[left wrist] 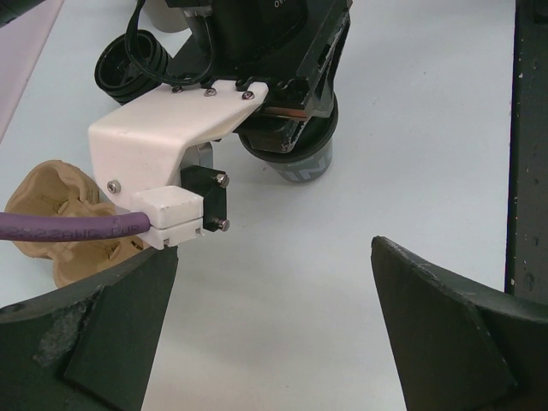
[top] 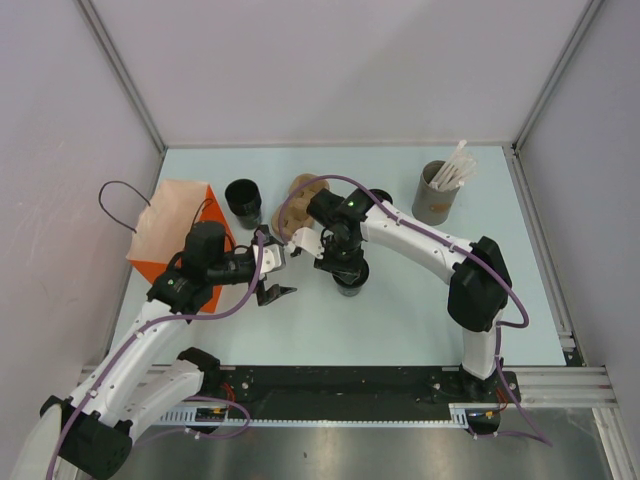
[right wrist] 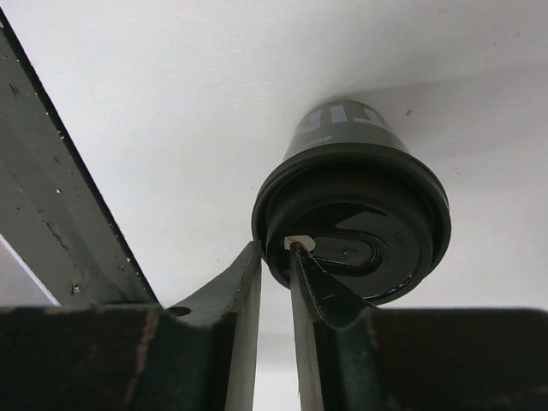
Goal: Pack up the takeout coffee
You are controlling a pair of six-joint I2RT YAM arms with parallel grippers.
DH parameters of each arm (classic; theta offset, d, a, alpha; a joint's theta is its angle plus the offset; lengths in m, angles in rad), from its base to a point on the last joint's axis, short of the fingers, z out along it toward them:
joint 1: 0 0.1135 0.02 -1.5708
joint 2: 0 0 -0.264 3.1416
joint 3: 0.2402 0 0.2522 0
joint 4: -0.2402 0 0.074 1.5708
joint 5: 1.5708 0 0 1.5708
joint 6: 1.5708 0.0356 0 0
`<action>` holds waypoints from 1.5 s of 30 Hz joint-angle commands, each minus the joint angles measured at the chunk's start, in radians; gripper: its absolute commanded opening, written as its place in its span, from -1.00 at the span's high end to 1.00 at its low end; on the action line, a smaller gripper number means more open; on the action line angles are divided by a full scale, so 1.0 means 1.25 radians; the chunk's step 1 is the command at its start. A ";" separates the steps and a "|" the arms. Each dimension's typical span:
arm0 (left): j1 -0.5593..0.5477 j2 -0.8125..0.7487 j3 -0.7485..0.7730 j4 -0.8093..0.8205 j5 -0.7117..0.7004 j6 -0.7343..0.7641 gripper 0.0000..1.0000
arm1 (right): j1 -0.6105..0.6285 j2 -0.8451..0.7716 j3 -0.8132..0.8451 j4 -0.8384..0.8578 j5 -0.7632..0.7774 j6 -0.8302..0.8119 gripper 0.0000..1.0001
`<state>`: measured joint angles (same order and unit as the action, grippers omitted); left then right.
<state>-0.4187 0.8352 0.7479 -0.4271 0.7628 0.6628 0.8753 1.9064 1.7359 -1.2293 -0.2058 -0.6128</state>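
Bag at left of counter, upright. Left pincer released, hanging just right of it. Coffee stands mid-counter. Right pincer is nearly closed astride its lid rim; cannot tell if gripping. Step: pressing the lid onto the coffee. Next, probably: open right pincer, let go of lid.

Orange paper bag far L; pulp carrier back-ctr; stick cylinder back R.

left gripper: spread wide | right gripper: narrow gap (pointing down)
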 commanded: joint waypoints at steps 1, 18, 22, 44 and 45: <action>-0.001 -0.004 -0.002 0.040 0.039 0.026 -0.99 | 0.009 -0.002 0.027 0.008 -0.003 -0.006 0.49; -0.003 0.040 0.000 0.083 0.041 -0.018 -1.00 | -0.082 -0.181 0.046 0.071 -0.068 0.010 -0.11; -0.010 0.114 0.026 0.113 0.013 -0.058 -1.00 | -0.148 -0.315 -0.053 0.177 -0.080 0.032 -0.24; -0.140 0.408 0.227 0.213 -0.213 -0.242 -0.99 | -0.363 -0.709 -0.380 0.505 -0.114 0.181 -0.99; -0.140 0.444 0.239 0.208 -0.203 -0.263 -0.99 | -0.366 -0.710 -0.388 0.505 -0.129 0.183 -1.00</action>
<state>-0.5724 1.2934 0.9760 -0.1940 0.5732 0.4389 0.4408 1.0641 1.2964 -0.6800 -0.3412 -0.3859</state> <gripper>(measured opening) 0.996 0.994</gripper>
